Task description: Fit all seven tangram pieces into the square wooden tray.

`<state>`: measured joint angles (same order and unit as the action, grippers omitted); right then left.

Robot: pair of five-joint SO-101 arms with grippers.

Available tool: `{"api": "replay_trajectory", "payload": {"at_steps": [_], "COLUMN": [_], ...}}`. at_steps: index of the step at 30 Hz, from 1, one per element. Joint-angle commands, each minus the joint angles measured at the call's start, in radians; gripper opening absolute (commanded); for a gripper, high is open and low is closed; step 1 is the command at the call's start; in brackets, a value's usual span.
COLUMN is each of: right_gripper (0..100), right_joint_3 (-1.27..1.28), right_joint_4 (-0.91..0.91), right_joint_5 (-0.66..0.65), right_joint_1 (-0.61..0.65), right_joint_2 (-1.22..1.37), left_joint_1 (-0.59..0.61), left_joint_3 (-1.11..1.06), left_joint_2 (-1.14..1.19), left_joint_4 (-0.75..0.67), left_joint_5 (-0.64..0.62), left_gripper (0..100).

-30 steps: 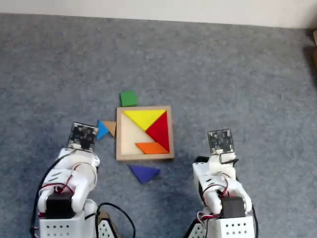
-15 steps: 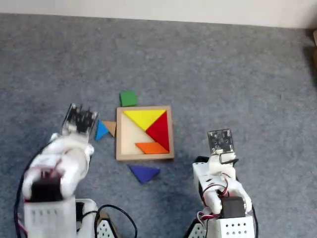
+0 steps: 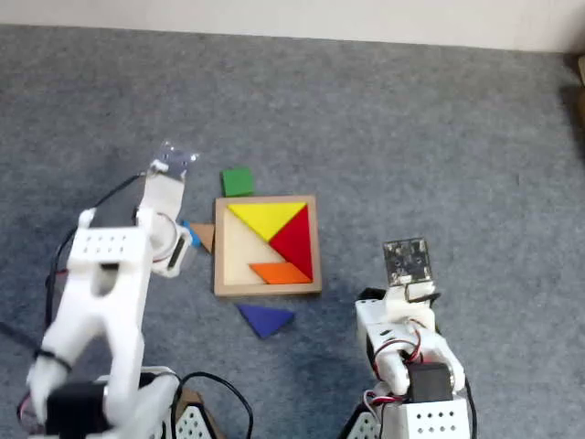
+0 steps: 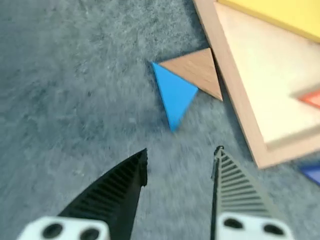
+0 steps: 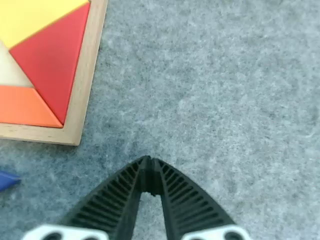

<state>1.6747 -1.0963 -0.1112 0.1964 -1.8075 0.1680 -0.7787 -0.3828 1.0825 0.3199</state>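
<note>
The light blue triangle (image 4: 175, 95) lies flat on the grey carpet (image 3: 411, 137) just ahead of the left gripper (image 4: 181, 151), roughly in line with the gap between its fingers. The fingers are spread wide and hold nothing. On the far side of the blue piece a tan triangle (image 4: 196, 70) touches it along one edge. The tan piece in turn sits just beside the outer wall of the square wooden tray (image 3: 266, 289).

The likely trouble is that crowding. If the fingers close on the blue triangle, they may nudge the tan one or drag it along. The finger on the tray side has little room before it meets the rim, and a knock there could shift the tray and unsettle what is already seated. The piece is also thin and lies flat on soft pile, so the fingertips may ride over it or tip it instead of gripping it.

The tray holds three pieces. A yellow triangle (image 3: 265, 219) sits along the edge farthest from both grippers, a red triangle (image 3: 294, 242) on the side nearer the right gripper (image 5: 149, 162), and an orange piece (image 3: 280, 273) along the near edge. The floor on the left gripper's side is grey carpet.

A green square (image 3: 237, 181) lies beyond the tray's far corner, and a dark blue triangle (image 3: 266, 318) lies just short of its near edge, between the two arms. The right gripper is pinched closed on nothing, low over carpet, with the tray's corner ahead and to one side.
</note>
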Motion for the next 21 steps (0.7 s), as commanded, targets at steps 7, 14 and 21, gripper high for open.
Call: {"api": "replay_trajectory", "payload": {"at_steps": [7, 14, 21], "right_gripper": [0.5, 0.5, 0.5], "right_joint_3": [0.154, 0.154, 0.154], "right_joint_4": [-0.001, -0.001, -0.001], "right_joint_5": [0.002, 0.002, 0.002], "right_joint_1": [-0.013, -0.013, -0.013], "right_joint_2": [-0.008, -0.008, -0.008], "left_joint_1": [0.005, 0.005, 0.076], "left_joint_3": [0.237, 0.374, 0.469], "left_joint_2": [0.343, 0.544, 0.605], "left_joint_4": [-0.092, -0.089, -0.084], "left_joint_5": [0.008, 0.008, 0.008], "left_gripper": [22, 22, 22]}}
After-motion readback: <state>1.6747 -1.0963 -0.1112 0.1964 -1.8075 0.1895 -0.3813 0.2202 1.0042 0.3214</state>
